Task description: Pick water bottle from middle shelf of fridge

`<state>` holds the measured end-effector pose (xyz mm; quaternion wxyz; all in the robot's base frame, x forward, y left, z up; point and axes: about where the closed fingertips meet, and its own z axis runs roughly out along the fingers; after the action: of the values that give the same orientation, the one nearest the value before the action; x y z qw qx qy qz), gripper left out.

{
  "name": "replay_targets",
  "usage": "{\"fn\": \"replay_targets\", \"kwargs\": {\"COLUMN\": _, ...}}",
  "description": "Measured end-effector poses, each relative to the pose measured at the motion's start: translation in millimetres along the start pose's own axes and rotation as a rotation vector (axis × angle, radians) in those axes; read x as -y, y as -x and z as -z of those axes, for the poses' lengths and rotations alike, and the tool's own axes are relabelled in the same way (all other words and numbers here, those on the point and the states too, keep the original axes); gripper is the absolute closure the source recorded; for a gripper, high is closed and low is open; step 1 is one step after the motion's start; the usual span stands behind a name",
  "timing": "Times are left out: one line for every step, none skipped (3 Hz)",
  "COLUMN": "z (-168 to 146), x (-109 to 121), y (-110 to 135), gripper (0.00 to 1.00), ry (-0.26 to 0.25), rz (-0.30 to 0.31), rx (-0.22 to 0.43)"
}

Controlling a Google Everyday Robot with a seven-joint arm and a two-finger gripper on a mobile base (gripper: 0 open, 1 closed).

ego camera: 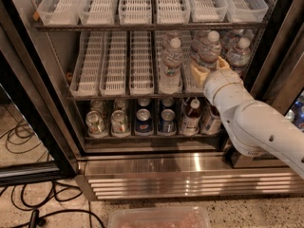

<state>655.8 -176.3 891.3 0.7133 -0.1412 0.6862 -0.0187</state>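
The fridge (180,175) stands open. Its middle shelf (114,95) holds white slotted lane trays, with several water bottles in the right-hand lanes. My gripper (210,68) reaches in at the right of that shelf. Its tan fingers (197,74) are closed on the lower part of one water bottle (208,49), which stands upright with a white cap. Another water bottle (172,61) stands just to the left and one (239,53) to the right. My white arm (256,122) hides the shelf front below the gripper.
The top shelf holds white trays (137,4). The bottom rack holds soda cans (142,120) and small dark drink bottles (191,114). The black door frame (23,113) is at the left. Cables (28,213) and a clear plastic tub (159,218) lie on the floor.
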Motion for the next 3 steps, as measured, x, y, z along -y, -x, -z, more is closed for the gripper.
{"fn": "replay_targets", "kwargs": {"z": 6, "x": 8, "y": 16, "gripper": 1.0, "ry": -0.012, "rz": -0.021, "rx": 0.043}}
{"fn": "replay_targets", "kwargs": {"z": 22, "x": 13, "y": 30, "gripper": 1.0, "ry": -0.011, "rz": -0.017, "rx": 0.08}}
{"fn": "replay_targets", "kwargs": {"z": 55, "x": 16, "y": 38, "gripper": 1.0, "ry": 0.002, "rz": -0.001, "rx": 0.074}}
